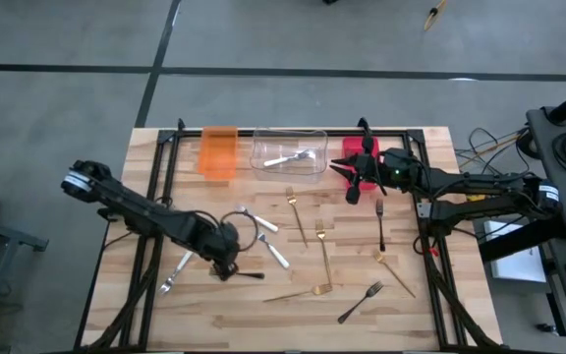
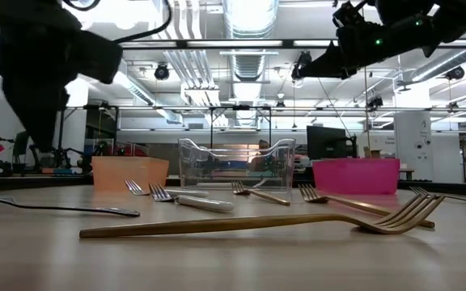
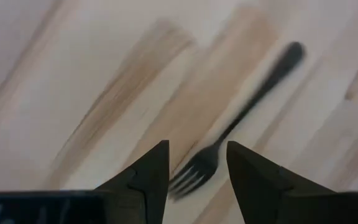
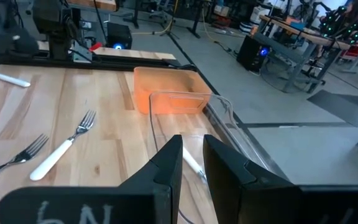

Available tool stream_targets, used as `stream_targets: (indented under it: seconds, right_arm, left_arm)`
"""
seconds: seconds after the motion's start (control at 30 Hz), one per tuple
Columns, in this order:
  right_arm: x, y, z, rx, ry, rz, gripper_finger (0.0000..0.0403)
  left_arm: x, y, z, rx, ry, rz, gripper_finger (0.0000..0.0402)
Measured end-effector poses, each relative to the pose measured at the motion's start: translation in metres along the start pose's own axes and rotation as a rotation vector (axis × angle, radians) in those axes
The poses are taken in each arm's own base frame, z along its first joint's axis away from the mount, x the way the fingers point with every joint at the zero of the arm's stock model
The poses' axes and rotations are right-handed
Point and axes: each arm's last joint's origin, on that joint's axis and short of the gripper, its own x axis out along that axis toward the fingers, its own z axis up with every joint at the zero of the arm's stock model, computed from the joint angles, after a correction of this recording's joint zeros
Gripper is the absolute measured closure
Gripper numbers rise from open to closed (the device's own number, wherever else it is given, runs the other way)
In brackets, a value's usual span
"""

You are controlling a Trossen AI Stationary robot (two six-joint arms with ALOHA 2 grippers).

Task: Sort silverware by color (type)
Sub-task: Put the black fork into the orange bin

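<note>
Left wrist view: parted fingers hang over a dark fork, nothing gripped yet.

Seen from above, the left gripper (image 1: 226, 264) hovers low at about seven o'clock on the table (image 1: 214, 329), its claw moderately wide and empty, with the black fork (image 3: 229, 134) lying flat between the fingertips, tines toward the wrist. A flat, slim handle is hard to pinch; I judge the fingers could close on the tines and skid it away, or scrape the wood. The right gripper (image 1: 354, 193) waits at one o'clock beside the red bin (image 1: 346, 148), claw narrow, and nothing can be seen in it. Gold forks (image 1: 323, 254) lie scattered near centre, another black fork (image 1: 360, 302) at five o'clock, and a silver fork (image 1: 289, 156) in the clear bin (image 1: 263, 138) at twelve.
</note>
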Motion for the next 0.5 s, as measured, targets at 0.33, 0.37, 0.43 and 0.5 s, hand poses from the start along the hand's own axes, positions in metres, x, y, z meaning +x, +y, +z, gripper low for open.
stream_targets:
  seconds: [0.33, 0.37, 0.43, 0.5]
  right_arm:
    - [0.000, 0.000, 0.000, -0.013, 0.001, 0.000, 0.0346]
    - [0.000, 0.000, 0.000, -0.013, 0.001, 0.000, 0.0346]
    - [0.000, 0.000, 0.000, -0.012, 0.001, 0.000, 0.0346]
    - [0.000, 0.000, 0.000, -0.005, 0.002, 0.000, 0.0346]
  left_arm:
    - [0.038, -0.027, 0.004, 0.273, 0.044, 0.059, 0.0260]
    - [0.041, -0.029, 0.004, 0.277, 0.049, 0.065, 0.0260]
    - [0.044, -0.033, 0.004, 0.294, 0.049, 0.072, 0.0260]
    - [0.045, -0.034, 0.002, 0.312, 0.044, 0.083, 0.0260]
